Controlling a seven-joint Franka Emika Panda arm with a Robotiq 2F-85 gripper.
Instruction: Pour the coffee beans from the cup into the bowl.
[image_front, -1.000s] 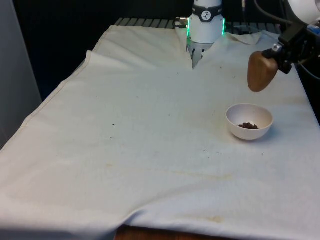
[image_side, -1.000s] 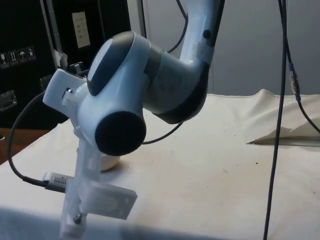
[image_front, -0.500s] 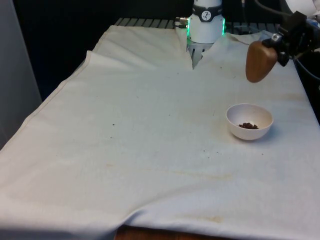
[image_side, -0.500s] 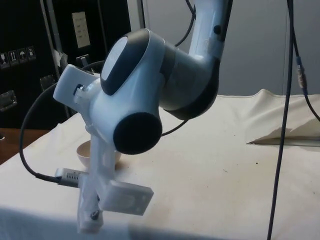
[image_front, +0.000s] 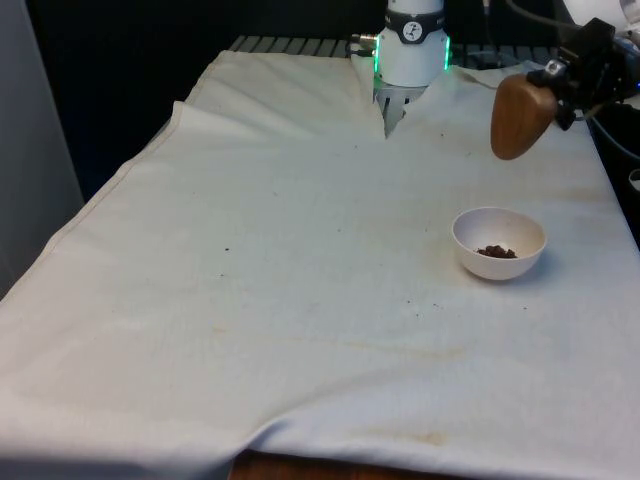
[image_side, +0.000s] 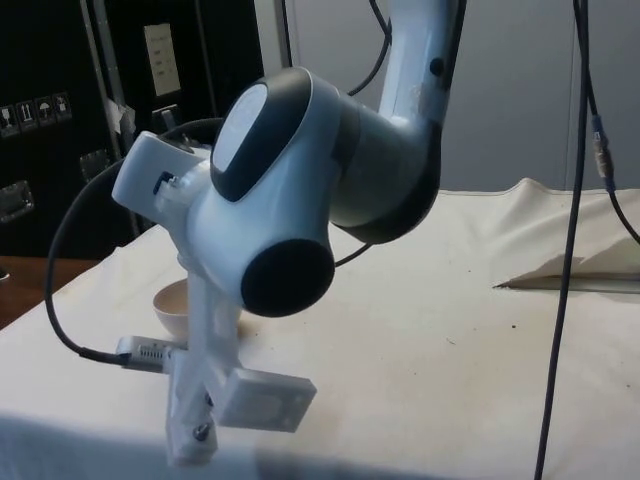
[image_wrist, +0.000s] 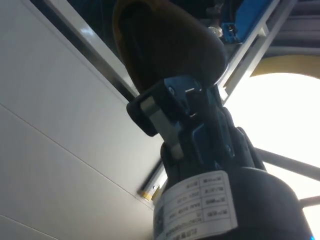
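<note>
So we've got one table under a white cloth (image_front: 280, 300), and the cloth is a bit grubby, with faint yellowish stains toward the near edge and a few tiny dark specks scattered around the middle. One white arm (image_side: 300, 200) hangs big and close in the side view, elbow joint toward the camera.

Next size down: one black gripper (image_front: 575, 85) up at the far end on the front view's right. Its jaws are clamped on the rim of one brown wooden cup (image_front: 520, 115), so they're narrow, set to the thickness of the cup wall. We count just the one cup. It's lifted well clear of the cloth, tipped over with its rounded bottom pointing down and toward the front view's left. In the wrist view the cup (image_wrist: 165, 45) sits pinched right at the fingers (image_wrist: 165, 120).

One small white bowl (image_front: 498, 242) sits on the cloth, nearer than the cup and below it, not touching it. The side view catches a bit of the bowl's rim (image_side: 172, 300) peeking out behind the arm.

Smallest thing: one little heap of dark coffee beans (image_front: 496, 251) at the bottom of the bowl. We can't count single beans.
</note>
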